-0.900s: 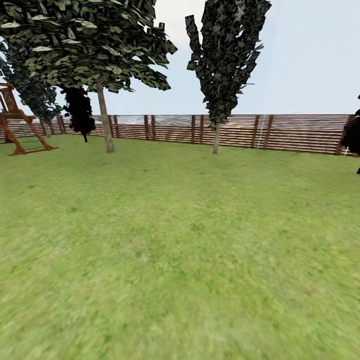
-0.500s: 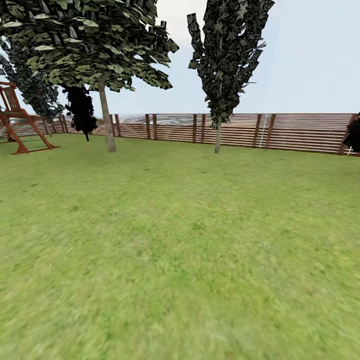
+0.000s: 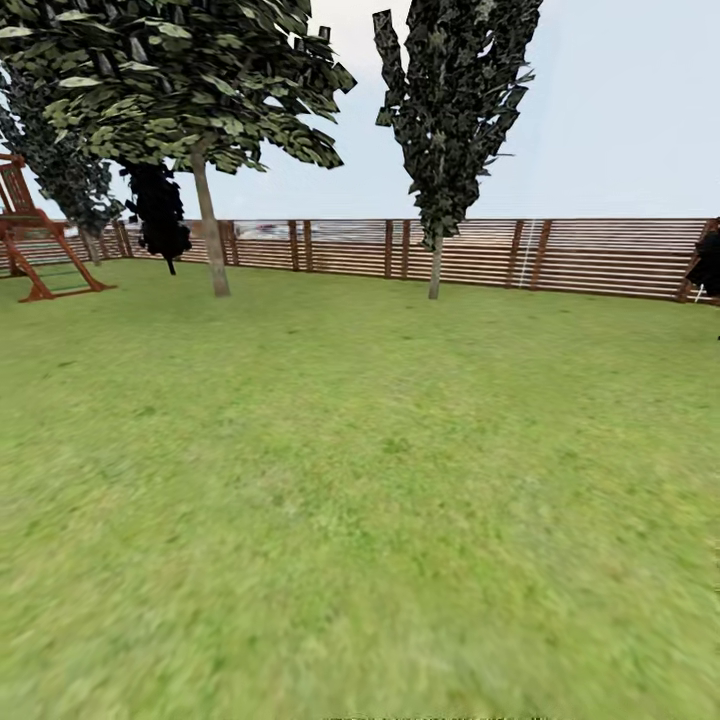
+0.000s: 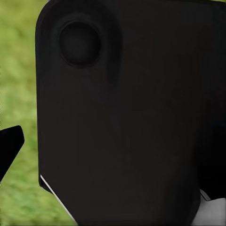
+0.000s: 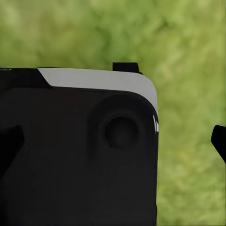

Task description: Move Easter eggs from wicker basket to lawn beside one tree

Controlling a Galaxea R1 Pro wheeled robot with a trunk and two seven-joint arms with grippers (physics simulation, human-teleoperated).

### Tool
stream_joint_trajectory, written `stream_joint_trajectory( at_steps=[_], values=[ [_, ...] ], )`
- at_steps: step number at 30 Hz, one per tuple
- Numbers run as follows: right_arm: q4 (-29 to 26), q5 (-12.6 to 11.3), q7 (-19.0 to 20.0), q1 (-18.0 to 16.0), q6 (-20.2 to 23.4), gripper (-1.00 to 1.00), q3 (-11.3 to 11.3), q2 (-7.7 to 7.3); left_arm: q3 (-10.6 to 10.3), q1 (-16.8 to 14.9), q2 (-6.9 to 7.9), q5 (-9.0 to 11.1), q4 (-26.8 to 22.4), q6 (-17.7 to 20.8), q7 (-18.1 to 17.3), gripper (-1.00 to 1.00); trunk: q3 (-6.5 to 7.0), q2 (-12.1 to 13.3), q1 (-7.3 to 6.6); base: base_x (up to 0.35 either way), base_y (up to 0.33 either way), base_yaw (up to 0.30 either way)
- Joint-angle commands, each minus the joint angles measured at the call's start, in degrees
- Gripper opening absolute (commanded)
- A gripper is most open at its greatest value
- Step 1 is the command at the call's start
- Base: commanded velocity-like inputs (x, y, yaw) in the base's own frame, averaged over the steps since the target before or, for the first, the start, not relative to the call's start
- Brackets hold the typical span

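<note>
Open lawn (image 3: 380, 480) ran to a slatted fence (image 3: 600, 255), a grey-trunked tree (image 3: 210, 230) stood far left, and the dark robot body hid whether either arm's jaws were parted.

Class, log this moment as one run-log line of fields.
phase: travelling | ahead: lawn, fence, tree | eggs, basket: unseen | grippers: cannot tell

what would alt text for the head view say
A broad green lawn stretches to a brown slatted wooden fence, with a leafy grey-trunked tree and a thin dark-foliage tree standing before it. A red-brown wooden play frame stands at far left.
</note>
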Motion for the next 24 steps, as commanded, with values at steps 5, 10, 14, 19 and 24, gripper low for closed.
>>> stream_joint_trajectory(
  at_steps=[5, 10, 14, 19, 24],
  values=[
    [0.1, 0.0, 0.1, 0.0, -0.2, 1.00, 0.0, -0.01, 0.3, 0.0, -0.06, 0.3, -0.1, 0.0, 0.0, 1.00, -0.38, 0.0, 0.00, 0.000, 0.000, -0.192],
    [0.1, 0.0, 0.1, 0.0, -0.3, 1.00, 0.0, -0.01, 0.3, 0.0, -0.06, 0.3, -0.1, 0.0, 0.0, 1.00, -0.67, 0.0, 0.00, 0.000, 0.000, -0.217],
    [0.1, 0.0, 0.1, 0.0, -0.3, 1.00, 0.0, -0.01, 0.3, 0.0, -0.07, 0.3, -0.1, 0.0, 0.0, 1.00, -0.89, 0.0, 0.00, 0.000, 0.000, -0.225],
    [0.1, 0.0, 0.1, 0.0, -0.3, 1.00, 0.0, -0.01, 0.3, 0.0, -0.07, 0.3, -0.1, 0.0, 0.0, 1.00, -1.16, 0.0, 0.00, 0.000, 0.000, -0.233],
    [0.1, 0.0, 0.1, 0.0, -0.3, 1.00, 0.0, -0.01, 0.3, 0.0, -0.07, 0.3, -0.1, 0.0, 0.0, 1.00, -1.41, 0.0, 0.00, 0.000, 0.000, -0.237]
  ],
)
